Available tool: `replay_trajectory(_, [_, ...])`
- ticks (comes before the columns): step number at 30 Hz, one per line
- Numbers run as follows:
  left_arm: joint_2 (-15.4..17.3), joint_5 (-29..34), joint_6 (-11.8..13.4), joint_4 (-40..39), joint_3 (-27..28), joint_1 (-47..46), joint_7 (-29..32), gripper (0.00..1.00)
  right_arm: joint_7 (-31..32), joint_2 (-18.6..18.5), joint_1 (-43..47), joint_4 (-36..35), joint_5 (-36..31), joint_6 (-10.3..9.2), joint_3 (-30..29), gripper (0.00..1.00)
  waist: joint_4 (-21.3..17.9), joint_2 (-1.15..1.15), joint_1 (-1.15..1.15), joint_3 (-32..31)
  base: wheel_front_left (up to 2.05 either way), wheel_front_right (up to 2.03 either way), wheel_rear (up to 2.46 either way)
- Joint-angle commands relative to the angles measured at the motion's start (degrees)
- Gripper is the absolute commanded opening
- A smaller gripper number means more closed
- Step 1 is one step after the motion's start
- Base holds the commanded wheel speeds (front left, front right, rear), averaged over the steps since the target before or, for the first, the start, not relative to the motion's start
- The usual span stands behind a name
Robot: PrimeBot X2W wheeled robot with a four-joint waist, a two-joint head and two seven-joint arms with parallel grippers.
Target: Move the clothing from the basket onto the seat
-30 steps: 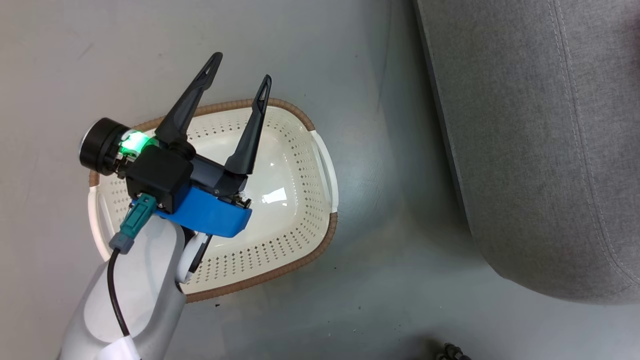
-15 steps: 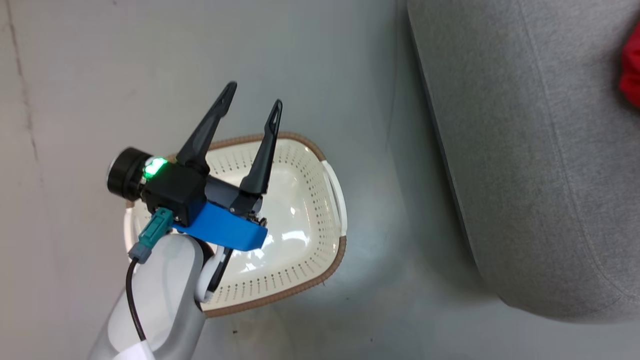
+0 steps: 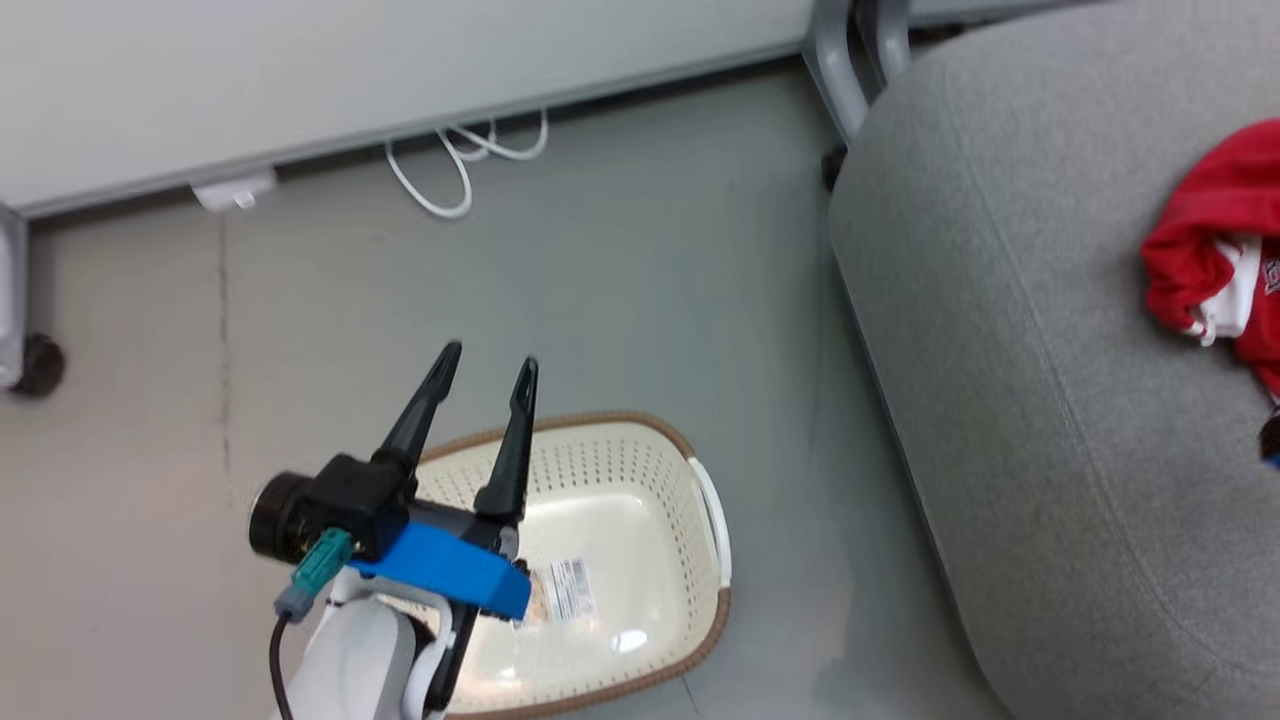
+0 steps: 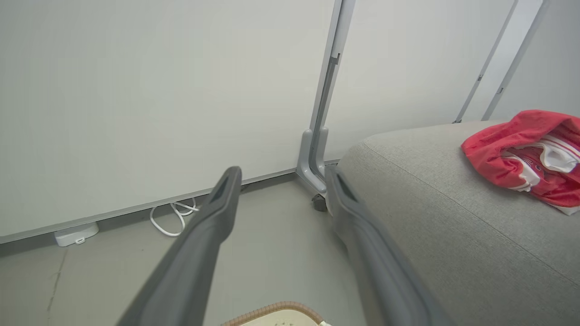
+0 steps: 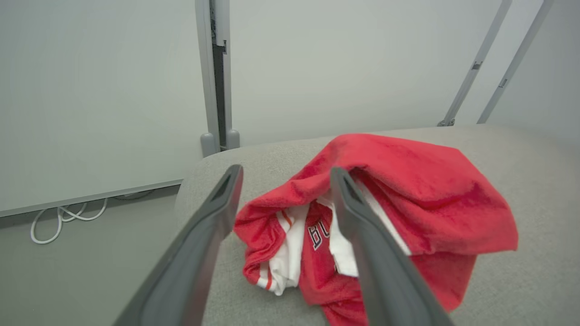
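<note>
Head view tilted up, clothing (image 3: pixel 1200 225) on seat (image 3: pixel 1000 420)

The red clothing (image 3: pixel 1210 240), white trim showing, is lying bunched in a heap on the grey seat (image 3: pixel 1000 380). The cream, brown-rimmed basket (image 3: pixel 650 470) is standing upright on the floor near the seat, apart from it.

Bright even light, soft shadows
</note>
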Motion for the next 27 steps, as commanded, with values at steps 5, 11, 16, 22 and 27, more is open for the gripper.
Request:
replay_trajectory(5, [-0.8, -0.5, -0.1, 1.5, 3.0, 4.4, -0.1, 1.0, 2.7, 4.1, 8.5, -7.8, -1.5, 0.01, 1.1, 1.0, 3.8, 0.0, 0.01, -8.5, 0.0, 0.0, 0.0])
replay_trajectory(11, [-1.5, -1.1, -0.1, 2.8, 6.1, 8.4, -0.1, 1.0, 6.1, 8.2, 17.9, -18.0, -2.0, 0.01, 3.8, 1.0, 6.4, 0.0, 0.01, -12.9, 0.0, 0.0, 0.0])
replay_trajectory(16, [-1.7, -0.9, -0.1, 3.9, 7.3, 10.8, -0.1, 1.0, 7.3, 10.8, 23.7, -22.5, -2.2, 0.01, 5.7, 1.0, 8.6, 0.0, 0.01, -16.2, 0.0, 0.0, 0.0])
replay_trajectory(22, [-1.3, -0.5, -0.1, 5.0, 9.1, 12.0, -0.1, 1.0, 7.3, 13.5, 27.6, -25.3, -2.2, 0.01, 8.7, 1.0, 10.6, 0.0, 0.01, -17.5, 0.0, 0.0, 0.0])
replay_trajectory(27, [-1.2, -0.2, -0.1, 5.9, 10.2, 12.9, -0.1, 1.0, 6.7, 15.1, 29.6, -25.6, -2.0, 0.01, 10.1, 1.0, 11.6, 0.0, 0.01, -18.1, 0.0, 0.0, 0.0])
